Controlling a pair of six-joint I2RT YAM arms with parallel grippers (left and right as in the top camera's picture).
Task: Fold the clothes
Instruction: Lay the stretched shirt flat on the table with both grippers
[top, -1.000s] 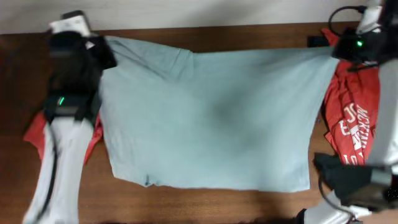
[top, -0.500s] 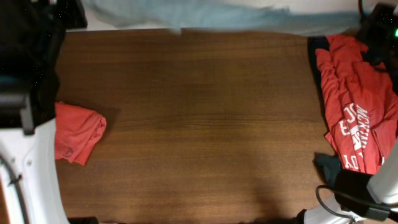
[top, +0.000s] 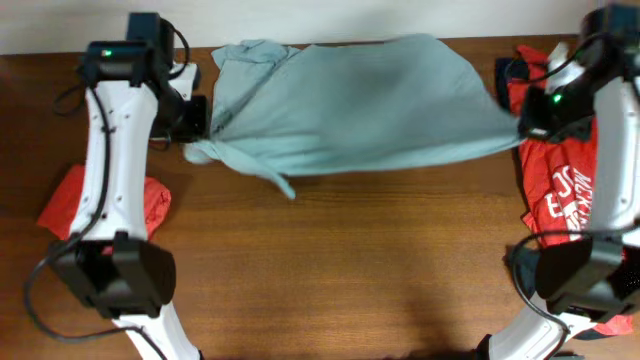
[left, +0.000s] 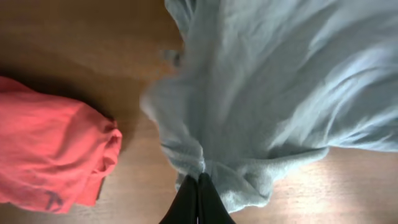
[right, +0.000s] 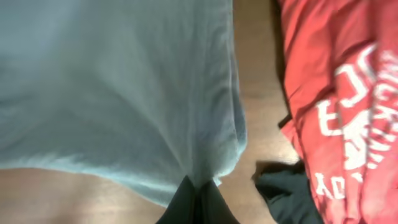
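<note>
Pale grey-blue cotton T-shirt (top: 360, 100) stretched over brown wooden table (top: 330, 260), one edge pinched in closed left end effector (left: 199, 190), opposite edge clamped in right end effector (right: 198, 194), red printed shirt (right: 336, 93) beside the latter.

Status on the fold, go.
Left gripper, right gripper both shut on light blue shirt. Shirt stretched between them. Red cloth left, red shirt right, both aside.

The wooden bench (top: 340, 260) carries a crumpled orange-red garment (left: 56, 155) just outboard of the left gripper (top: 192, 128). A red printed shirt (top: 565, 190) lies over a dark garment (right: 289, 193) beside the right gripper (top: 521, 126).
</note>
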